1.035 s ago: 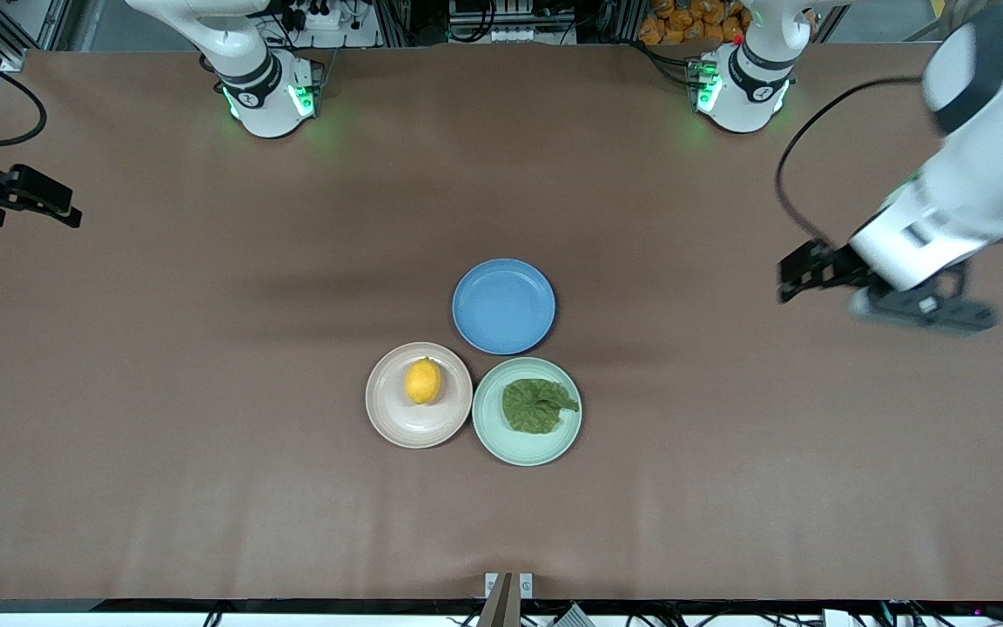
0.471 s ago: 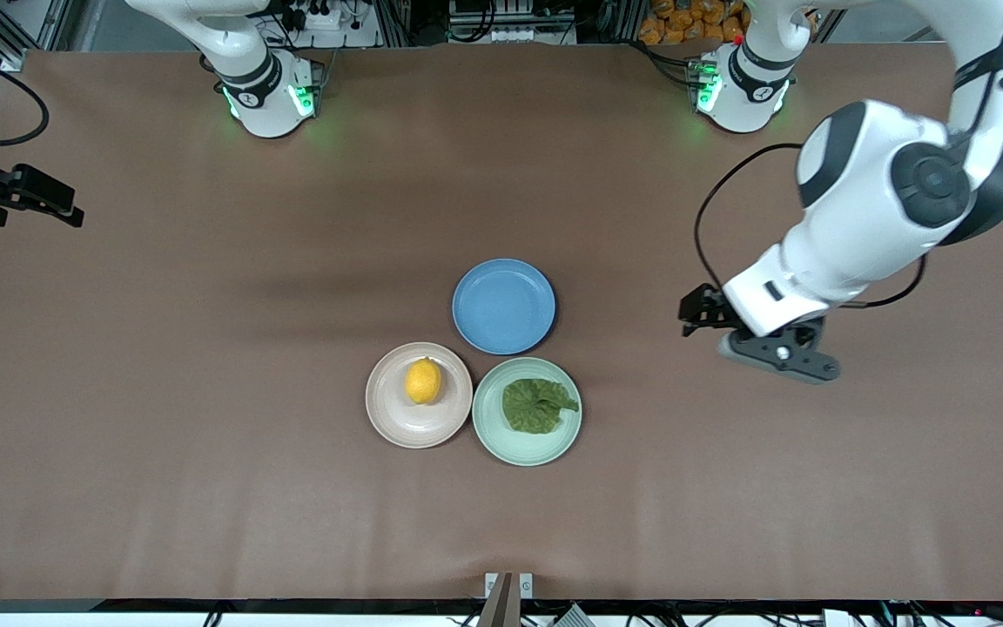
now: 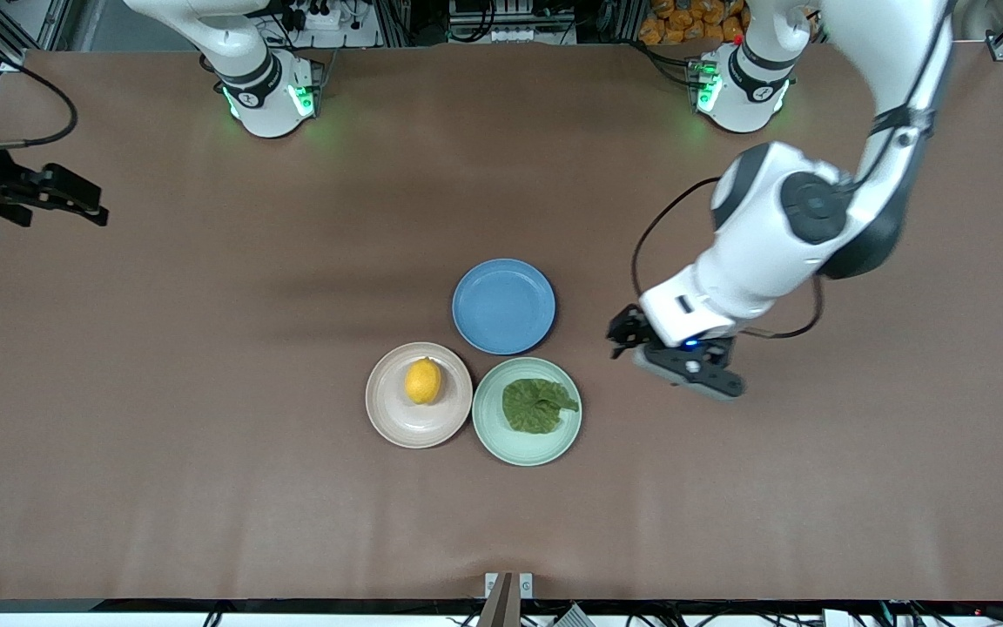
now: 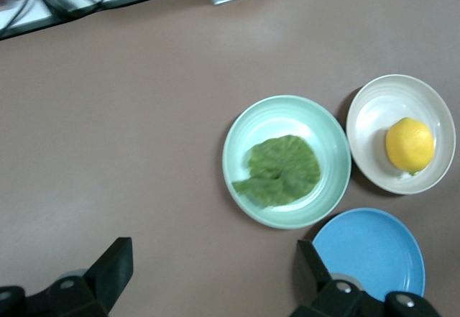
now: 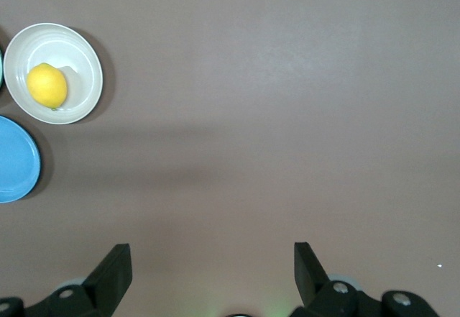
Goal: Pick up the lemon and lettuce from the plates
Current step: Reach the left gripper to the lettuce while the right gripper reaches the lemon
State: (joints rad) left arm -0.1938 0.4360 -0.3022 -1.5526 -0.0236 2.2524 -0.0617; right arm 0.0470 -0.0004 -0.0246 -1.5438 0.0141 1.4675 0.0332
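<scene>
Looking across the scene, you have the brown table (image 3: 205, 435) under everything, with both arms rising from their bases along its edge farthest from the front camera. Your left arm (image 3: 780, 235) bends out over the table, and its left gripper (image 3: 632, 335) hangs above bare cloth beside the green plate (image 3: 488, 431), toward the left arm's end of the table; in the left wrist view its fingers (image 4: 115, 270) stand wide apart with nothing between them. Your right arm edges inward, its right gripper (image 3: 75, 200) over the table's edge at the right arm's end, well apart from the plates; the right wrist view shows its fingers (image 5: 115, 270) spread wide and empty too. Three plates sit clustered near the middle. The blue plate (image 3: 503, 306) lies farthest from the front camera and holds nothing. The beige plate (image 3: 397, 418) and the green plate lie nearer to that camera, side by side and touching or almost touching, the beige one toward the right arm's end. The lettuce (image 3: 536, 405) lies flat in the green plate, a crinkled dark leaf covering much of its middle. The lemon (image 3: 423, 381) rests in the beige plate, off centre toward the blue plate.
</scene>
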